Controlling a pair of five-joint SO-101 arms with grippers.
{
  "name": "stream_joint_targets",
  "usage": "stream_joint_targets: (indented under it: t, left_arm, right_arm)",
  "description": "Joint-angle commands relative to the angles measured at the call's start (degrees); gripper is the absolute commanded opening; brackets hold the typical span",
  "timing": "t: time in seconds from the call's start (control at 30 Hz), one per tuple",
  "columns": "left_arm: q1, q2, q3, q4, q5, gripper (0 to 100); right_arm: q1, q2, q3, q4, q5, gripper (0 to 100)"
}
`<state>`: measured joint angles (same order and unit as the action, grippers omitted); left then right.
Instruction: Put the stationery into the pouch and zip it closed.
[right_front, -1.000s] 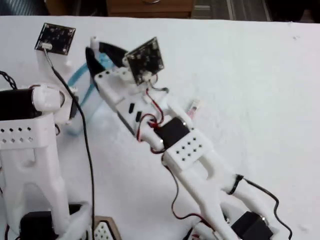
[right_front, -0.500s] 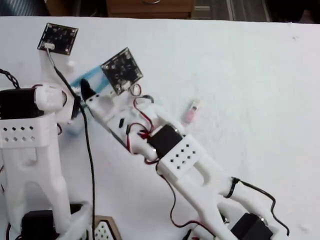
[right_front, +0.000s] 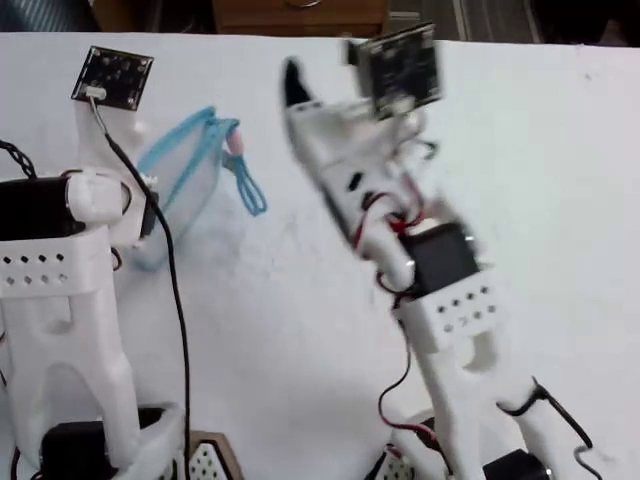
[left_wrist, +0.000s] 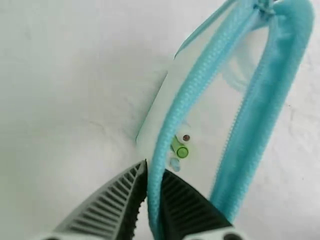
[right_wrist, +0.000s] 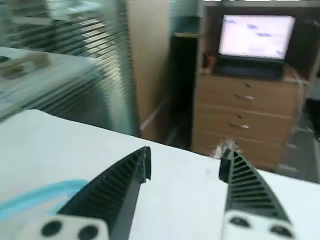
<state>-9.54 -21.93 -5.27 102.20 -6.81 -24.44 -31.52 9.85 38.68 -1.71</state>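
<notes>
High view: blue pouch (right_front: 185, 172) lies on white surface (right_front: 530, 200) beside left arm, long axis diagonal, strap end pointing away from arm. Left wrist view: left gripper (left_wrist: 152, 170) clamped on pouch's zipper edge; green item (left_wrist: 181, 150) inside. Right wrist view: right gripper (right_wrist: 185, 160) spread apart, raised over surface.

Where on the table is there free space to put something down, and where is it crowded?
The widest bare table lies on the right arm's outer side. A smaller patch sits between the strap of the pouch and that arm. It is crowded around the pouch, whose zipper edge the left gripper pinches.
</notes>
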Motion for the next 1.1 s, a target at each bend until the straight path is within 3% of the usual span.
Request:
stream_joint_targets:
  t: [0.0,0.17,0.37,0.47,0.83,1.07]
  left_arm:
    - [-0.3,-0.2,-0.7,0.1,0.3,2]
    - [-0.1,-0.2,-0.7,0.1,0.3,2]
    - [-0.1,-0.2,-0.7,0.1,0.3,2]
    - [-0.1,-0.2,-0.7,0.1,0.3,2]
    - [-0.3,-0.2,-0.7,0.1,0.3,2]
    - [-0.3,-0.2,-0.7,0.1,0.3,2]
  right_arm:
    - [6.1,-0.8,-3.4,5.2,0.0,21.9]
    - [12.9,8.5,-6.6,18.3,0.0,21.9]
    - [13.5,25.0,-16.7,38.6,-0.4,21.9]
    - [13.8,33.8,-22.1,45.8,-4.7,21.9]
    - [16.3,65.0,-42.5,59.6,-22.2,21.7]
    - [16.3,76.4,-56.5,60.4,-25.3,21.6]
